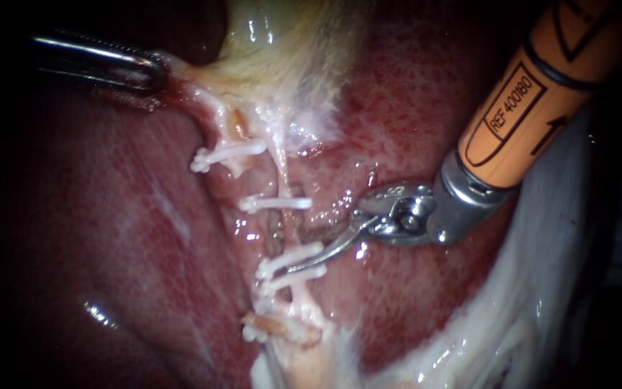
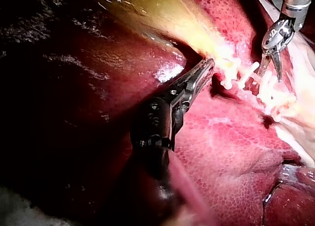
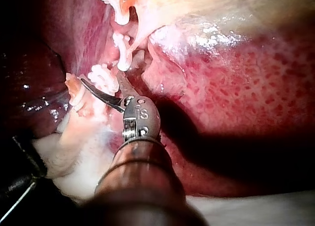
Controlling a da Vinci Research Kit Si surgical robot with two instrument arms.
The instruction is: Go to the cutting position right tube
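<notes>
White clips (image 1: 275,204), five, instruments (image 1: 157,72) (image 1: 299,252), two, gallbladder (image 1: 289,43), one

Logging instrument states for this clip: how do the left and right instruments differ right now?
The left instrument is dark, plain metal; the right instrument has an orange shaft. The left instrument's jaws are shut on the gallbladder edge; the right instrument's curved blades stand open among the white clips. Both are slender shafts with two-part tips.
</notes>
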